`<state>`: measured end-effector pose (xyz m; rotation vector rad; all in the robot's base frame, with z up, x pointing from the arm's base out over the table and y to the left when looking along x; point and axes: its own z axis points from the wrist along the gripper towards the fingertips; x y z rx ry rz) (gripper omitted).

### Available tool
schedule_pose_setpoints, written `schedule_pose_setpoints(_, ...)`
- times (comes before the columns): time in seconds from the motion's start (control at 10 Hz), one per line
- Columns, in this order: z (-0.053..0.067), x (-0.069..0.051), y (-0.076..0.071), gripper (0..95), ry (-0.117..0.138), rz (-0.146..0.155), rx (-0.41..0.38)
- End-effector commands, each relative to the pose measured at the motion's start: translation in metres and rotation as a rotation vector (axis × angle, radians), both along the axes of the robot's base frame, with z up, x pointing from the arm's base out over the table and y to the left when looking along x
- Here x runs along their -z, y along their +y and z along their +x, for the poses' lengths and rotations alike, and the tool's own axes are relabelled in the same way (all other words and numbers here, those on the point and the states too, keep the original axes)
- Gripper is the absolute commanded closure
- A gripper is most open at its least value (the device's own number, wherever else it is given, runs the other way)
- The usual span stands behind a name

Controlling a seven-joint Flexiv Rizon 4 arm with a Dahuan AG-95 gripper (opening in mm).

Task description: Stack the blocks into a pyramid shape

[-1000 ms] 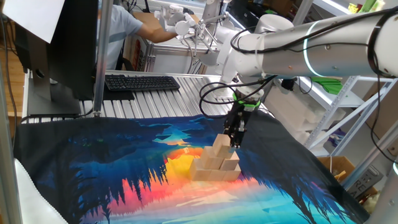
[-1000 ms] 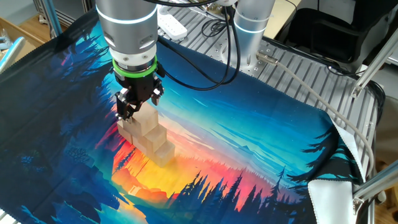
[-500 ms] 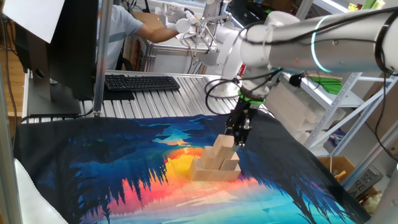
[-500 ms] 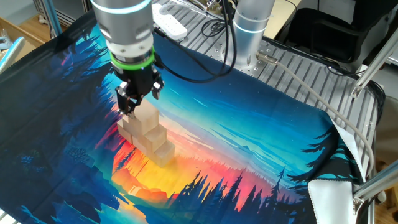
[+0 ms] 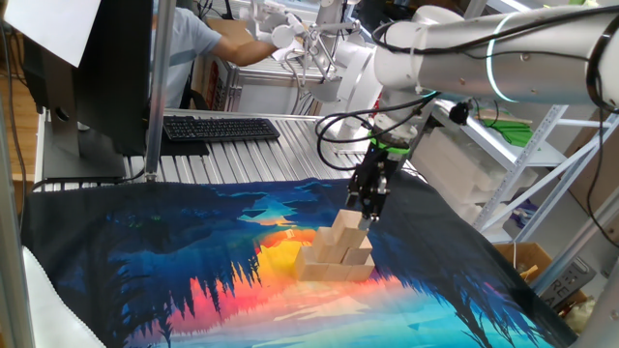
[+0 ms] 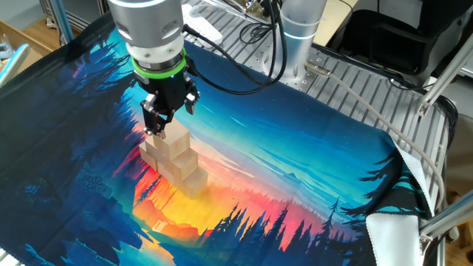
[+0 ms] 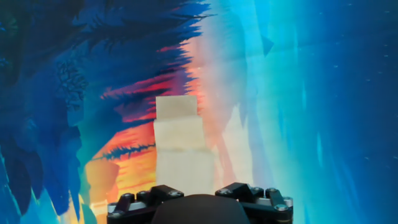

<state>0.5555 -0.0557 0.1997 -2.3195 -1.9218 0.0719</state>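
gripper, fingers empty and slightly apart, has risen above the blocks.

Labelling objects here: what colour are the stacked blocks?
Light tan, plain unpainted wood; the blocks show best in the other fixed view.

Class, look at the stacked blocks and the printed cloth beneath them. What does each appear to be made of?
The blocks: probably unpainted wood, pale tan and matte with crisp square edges; no grain is visible, so this is hedged. The cloth: seemingly thin fabric with a printed sunset forest scene; it drapes and wrinkles at the table's edge, with a slight sheen.
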Motion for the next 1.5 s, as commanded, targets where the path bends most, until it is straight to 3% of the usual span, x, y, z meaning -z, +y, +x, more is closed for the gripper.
schedule_pose_setpoints(0.1, 0.000, -0.008, 0.012, 38.0, 0.007, 0.053, -0.097)
schedule_pose_setpoints(0.2, -0.005, -0.015, 0.023, 38.0, 0.010, 0.058, -0.134)
schedule_pose_setpoints(0.4, -0.013, -0.023, 0.036, 76.0, 0.001, 0.077, -0.226)
schedule_pose_setpoints(0.5, -0.018, -0.028, 0.043, 95.0, -0.009, 0.100, -0.309)
schedule_pose_setpoints(0.9, -0.033, -0.039, 0.050, 95.0, -0.056, 0.206, -0.536)
schedule_pose_setpoints(1.0, -0.037, -0.042, 0.050, 95.0, -0.075, 0.233, -0.626)
schedule_pose_setpoints(1.1, -0.041, -0.044, 0.050, 95.0, -0.090, 0.244, -0.722)
schedule_pose_setpoints(1.2, -0.043, -0.045, 0.052, 95.0, -0.097, 0.246, -0.762)
schedule_pose_setpoints(1.5, -0.047, -0.046, 0.055, 95.0, -0.096, 0.242, -0.759)
